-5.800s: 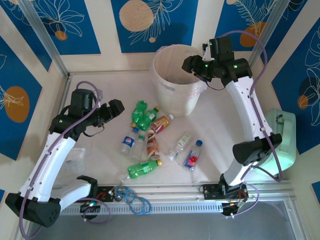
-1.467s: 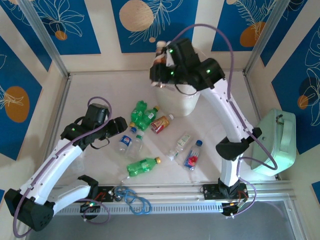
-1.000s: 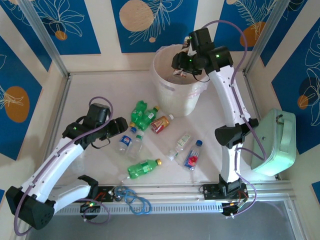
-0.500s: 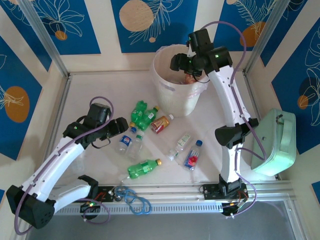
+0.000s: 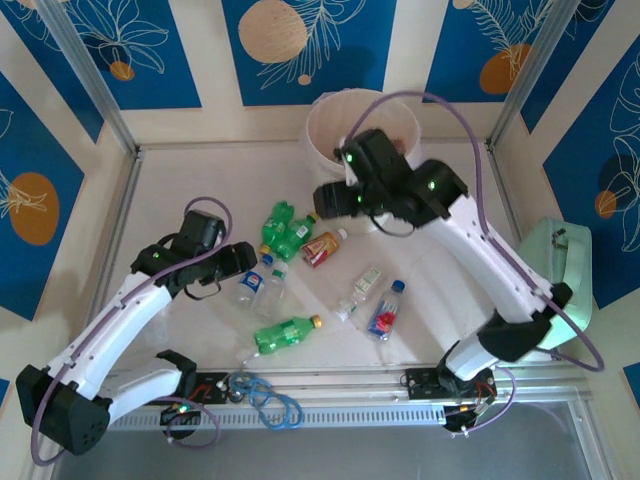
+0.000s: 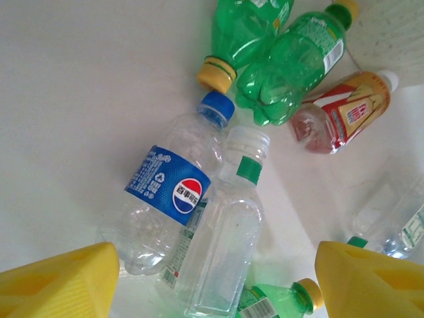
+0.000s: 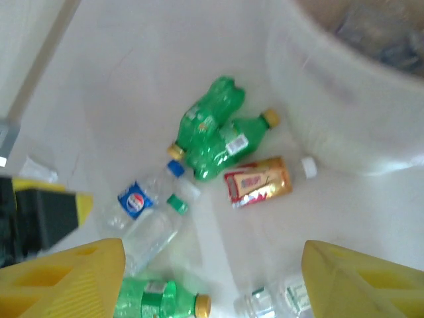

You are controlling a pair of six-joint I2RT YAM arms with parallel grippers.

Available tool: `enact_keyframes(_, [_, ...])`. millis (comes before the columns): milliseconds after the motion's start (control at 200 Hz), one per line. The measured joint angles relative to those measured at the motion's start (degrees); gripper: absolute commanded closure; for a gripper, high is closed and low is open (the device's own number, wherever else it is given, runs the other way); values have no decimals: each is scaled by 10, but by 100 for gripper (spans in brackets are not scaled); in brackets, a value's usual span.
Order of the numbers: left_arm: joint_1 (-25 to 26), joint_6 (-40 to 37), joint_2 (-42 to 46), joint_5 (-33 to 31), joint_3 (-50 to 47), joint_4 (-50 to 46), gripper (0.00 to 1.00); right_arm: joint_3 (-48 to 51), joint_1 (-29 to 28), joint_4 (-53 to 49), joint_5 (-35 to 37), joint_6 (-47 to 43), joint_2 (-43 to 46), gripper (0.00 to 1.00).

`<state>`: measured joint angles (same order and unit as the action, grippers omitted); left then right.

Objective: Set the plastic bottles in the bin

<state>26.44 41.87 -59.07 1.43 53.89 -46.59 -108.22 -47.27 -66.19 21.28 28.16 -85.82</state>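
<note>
Several plastic bottles lie loose on the table. Two green ones [image 5: 283, 228] and an amber red-labelled one [image 5: 322, 247] sit near the middle. A clear blue-labelled bottle [image 6: 169, 199] lies against a clear white-capped one [image 6: 225, 245]. My left gripper [image 5: 243, 262] is open just left of this pair, which shows between its yellow fingertips [image 6: 59, 278]. My right gripper [image 5: 322, 200] hangs open and empty over the pile, in front of the pale bin [image 5: 345, 97]. The right wrist view takes in the green pair [image 7: 212, 129], the amber bottle [image 7: 258, 180] and the bin wall [image 7: 344, 126].
Nearer the front lie a green bottle [image 5: 285, 333], a clear bottle [image 5: 360, 290] and a clear red-labelled bottle [image 5: 385, 312]. A mint-green case [image 5: 565, 275] stands at the right edge. Blue cable loops [image 5: 265, 395] lie by the front rail. The amber bottle's white cap [image 7: 308, 167] sits beside the bin.
My right gripper let an amber bottle go into the bin, then swung down and left over the pile, now empty. The left gripper crept slightly toward the clear bottles.
</note>
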Motion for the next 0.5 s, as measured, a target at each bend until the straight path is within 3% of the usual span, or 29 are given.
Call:
enact_keyframes(215, [63, -40, -8, 17, -5, 7, 22, 206, -13, 21, 18, 88, 107, 28])
enact_keyframes(370, [143, -80, -27, 39, -9, 23, 21, 340, 46, 27, 1, 172, 175, 29])
enact_keyframes(500, [211, -119, -74, 49, -9, 26, 17, 391, 97, 31, -19, 210, 207, 29])
